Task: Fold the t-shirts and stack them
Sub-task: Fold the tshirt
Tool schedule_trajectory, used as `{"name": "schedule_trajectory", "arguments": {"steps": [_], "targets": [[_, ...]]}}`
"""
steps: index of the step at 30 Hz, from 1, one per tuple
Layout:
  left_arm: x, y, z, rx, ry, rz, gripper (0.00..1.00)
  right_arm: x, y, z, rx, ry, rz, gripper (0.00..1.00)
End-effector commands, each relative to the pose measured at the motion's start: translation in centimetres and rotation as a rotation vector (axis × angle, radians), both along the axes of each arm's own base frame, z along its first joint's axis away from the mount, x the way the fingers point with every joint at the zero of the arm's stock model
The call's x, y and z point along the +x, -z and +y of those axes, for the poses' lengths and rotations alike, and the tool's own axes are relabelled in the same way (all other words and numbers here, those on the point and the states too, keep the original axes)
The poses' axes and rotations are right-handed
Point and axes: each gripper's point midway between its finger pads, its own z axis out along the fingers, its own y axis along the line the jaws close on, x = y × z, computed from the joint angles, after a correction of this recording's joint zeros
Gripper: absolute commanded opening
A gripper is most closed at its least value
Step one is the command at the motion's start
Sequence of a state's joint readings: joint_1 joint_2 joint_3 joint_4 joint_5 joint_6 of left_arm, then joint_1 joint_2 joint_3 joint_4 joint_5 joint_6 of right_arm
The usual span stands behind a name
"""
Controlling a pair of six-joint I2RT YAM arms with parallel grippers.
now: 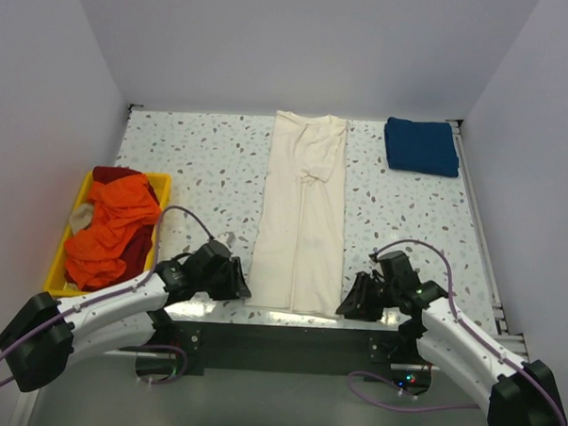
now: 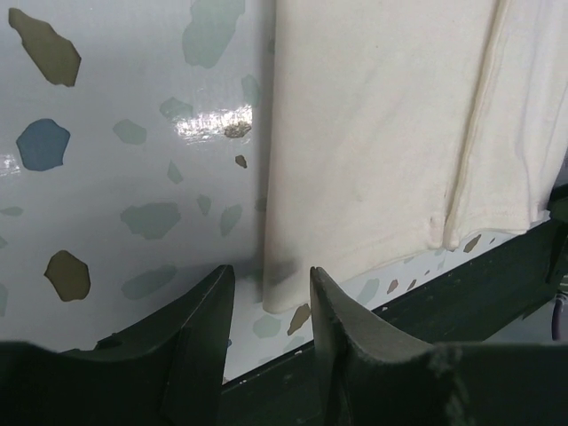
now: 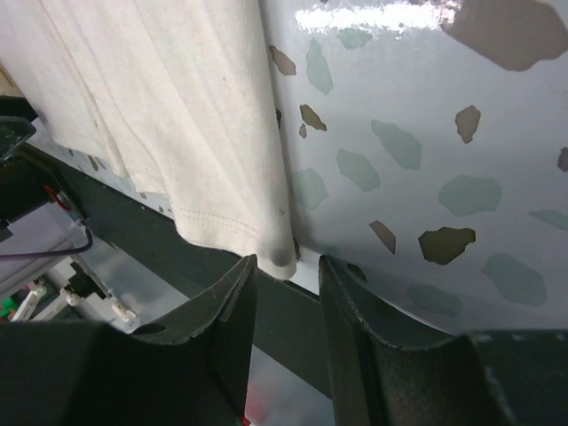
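- The cream shirt (image 1: 301, 214) lay flat down the middle of the table, folded lengthwise into a long strip, its hem at the near edge.
- A dark blue shirt (image 1: 421, 145) sat folded in the far right corner, well apart from it.
- Orange and red shirts (image 1: 112, 226) were heaped in a yellow tray (image 1: 59, 258) on the left side.
- The table (image 1: 201, 172) was glossy white, speckled with grey, blue and brown chips; plain pale walls closed it in on three sides.
- The left claw (image 2: 266, 306) stood parted at the strip's near left corner, with nothing between its fingers.
- The right claw (image 3: 286, 293) was likewise parted just below the near right corner, gripping nothing.
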State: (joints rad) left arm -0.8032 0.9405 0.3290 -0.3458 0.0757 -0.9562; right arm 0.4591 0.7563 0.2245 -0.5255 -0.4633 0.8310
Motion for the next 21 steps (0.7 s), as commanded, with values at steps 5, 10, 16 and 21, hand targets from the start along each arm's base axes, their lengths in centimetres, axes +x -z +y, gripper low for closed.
{"name": "schedule_trajectory", "arguments": {"steps": [5, 10, 16, 21], "targets": [[-0.2, 1.3, -0.3, -0.010, -0.009, 0.011, 0.43, -0.3, 1.0, 0.0, 0.005, 0.014, 0.014, 0.38], [-0.9, 1.8, -0.4, -0.005, -0.006, 0.018, 0.40, -0.6, 1.7, 0.0, 0.004, 0.018, 0.032, 0.36], [-1.3, 2.1, -0.7, -0.017, -0.007, 0.025, 0.27, -0.9, 2.2, 0.2, 0.011, 0.008, 0.045, 0.31], [-1.9, 1.8, -1.1, -0.037, 0.004, 0.024, 0.07, -0.9, 2.1, 0.2, 0.016, 0.001, 0.048, 0.22]]}}
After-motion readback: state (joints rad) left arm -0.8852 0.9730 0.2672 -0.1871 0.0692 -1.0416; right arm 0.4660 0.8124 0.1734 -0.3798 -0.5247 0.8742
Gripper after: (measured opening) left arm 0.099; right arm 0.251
